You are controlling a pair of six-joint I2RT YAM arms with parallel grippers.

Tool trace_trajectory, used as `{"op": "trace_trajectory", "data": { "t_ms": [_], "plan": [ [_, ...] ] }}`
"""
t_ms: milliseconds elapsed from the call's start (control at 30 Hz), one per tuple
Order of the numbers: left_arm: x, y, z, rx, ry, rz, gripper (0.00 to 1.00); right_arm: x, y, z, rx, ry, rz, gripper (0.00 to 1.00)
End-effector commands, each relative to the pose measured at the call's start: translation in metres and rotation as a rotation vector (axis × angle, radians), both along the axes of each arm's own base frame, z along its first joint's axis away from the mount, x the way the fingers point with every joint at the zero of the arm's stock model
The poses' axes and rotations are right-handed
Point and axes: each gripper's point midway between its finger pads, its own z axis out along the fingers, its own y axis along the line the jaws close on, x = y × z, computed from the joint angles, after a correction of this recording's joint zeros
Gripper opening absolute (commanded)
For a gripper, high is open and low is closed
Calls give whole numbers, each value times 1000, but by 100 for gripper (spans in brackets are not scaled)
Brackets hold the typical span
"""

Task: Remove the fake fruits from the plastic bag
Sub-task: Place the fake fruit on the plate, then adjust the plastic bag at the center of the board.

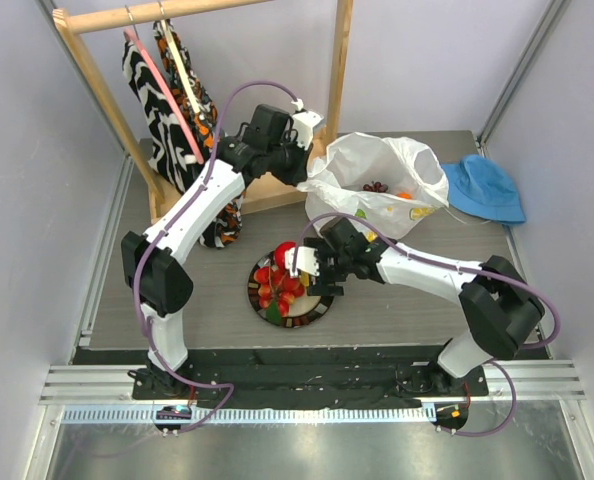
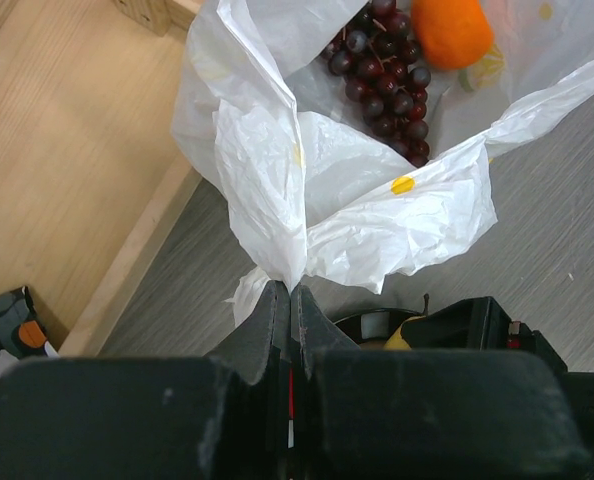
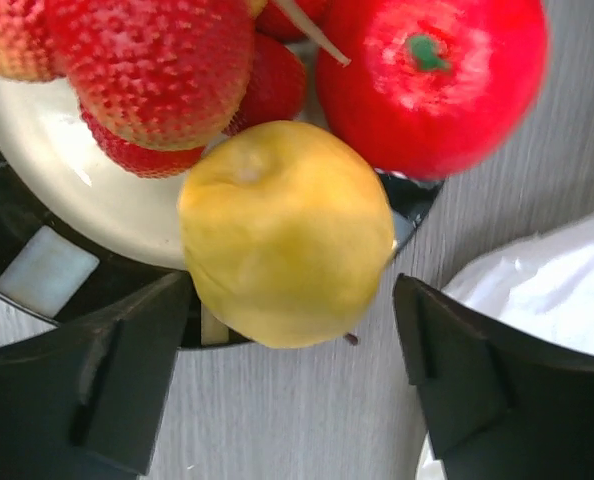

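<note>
The white plastic bag (image 1: 387, 165) lies open at the back right, with the grape bunch (image 2: 377, 70) and the orange (image 2: 452, 30) inside. My left gripper (image 2: 291, 288) is shut on the bag's near left edge (image 1: 312, 178). My right gripper (image 3: 292, 300) is open over a dark-rimmed plate (image 1: 322, 308) with a yellow fruit (image 3: 287, 230) between its fingers. The yellow fruit rests on the plate's rim (image 3: 37, 270). A red apple (image 3: 432, 80) and red berries (image 3: 157, 70) lie on the plate beside it. In the top view my right gripper (image 1: 302, 268) hides part of the yellow fruit.
A blue hat (image 1: 485, 188) lies right of the bag. A wooden clothes rack (image 1: 277, 185) with patterned cloth (image 1: 172, 110) stands at the back left. The bag's edge shows at the right of the right wrist view (image 3: 547, 290).
</note>
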Motion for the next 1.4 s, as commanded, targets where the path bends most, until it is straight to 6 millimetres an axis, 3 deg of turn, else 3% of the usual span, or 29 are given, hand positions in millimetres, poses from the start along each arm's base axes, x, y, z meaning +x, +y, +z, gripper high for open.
{"op": "trace_trajectory", "data": {
  "t_ms": [0, 33, 100, 133, 167, 200, 267, 300, 333, 400, 433, 567, 667, 767, 867, 900, 933, 1000, 1033, 1133, 1267, 1367],
  "plan": [
    [3, -5, 20, -41, -44, -17, 0, 12, -1, 45, 78, -93, -68, 97],
    [3, -5, 20, -42, -42, -17, 0, 14, -6, 66, 104, -123, -98, 100],
    [0, -7, 21, -50, -37, -27, 0, 17, -17, 87, 128, -132, -183, 100],
    [-2, -8, 22, -56, -35, -34, 0, 24, -22, 118, 187, -144, -214, 100],
    [-3, -8, 23, -66, -27, -34, 0, 14, -32, 119, 170, -75, -233, 100],
    [-5, -9, 24, -71, -22, -34, 0, 17, -30, 147, 226, -75, -235, 100],
    [-9, -10, 24, -87, -9, -44, 0, 27, -47, 172, 291, -43, -329, 99],
    [-13, -11, 27, -95, -7, -55, 0, 35, -49, 195, 342, -67, -352, 95],
    [-15, -11, 28, -101, -7, -61, 0, 48, -62, 202, 356, -89, -420, 93],
    [-24, -16, 31, -143, 36, -67, 0, 70, -68, 206, 371, -123, -496, 87],
    [-27, -17, 32, -152, 45, -73, 0, 81, -75, 202, 359, -136, -533, 79],
    [-37, -16, 35, -164, 72, -92, 0, 130, -96, 162, 346, -96, -706, 59],
    [-47, -11, 33, -159, 89, -99, 0, 155, -115, 146, 327, -124, -866, 47],
    [-62, -6, 23, -152, 126, -105, 0, 163, -125, 125, 301, -108, -949, 44],
    [-73, -3, 15, -151, 156, -108, 0, 132, -118, 100, 266, -1, -887, 43],
    [-75, -3, 13, -151, 164, -112, 0, 113, -115, 83, 232, 51, -862, 42],
    [-78, -5, 12, -155, 171, -121, 0, 99, -114, 83, 234, 73, -843, 42],
    [-84, -5, 3, -152, 203, -119, 0, 55, -110, 56, 186, 227, -782, 42],
    [-87, -8, -1, -151, 214, -123, 0, 40, -107, 55, 186, 266, -753, 43],
    [-100, -15, -13, -154, 259, -142, 0, -5, -113, 39, 117, 408, -711, 55],
    [-112, -24, -24, -149, 299, -166, 0, -9, -121, 55, 84, 396, -713, 71],
    [-117, -28, -28, -139, 302, -176, 0, 6, -118, 95, 158, 348, -684, 77]
  ]
}}
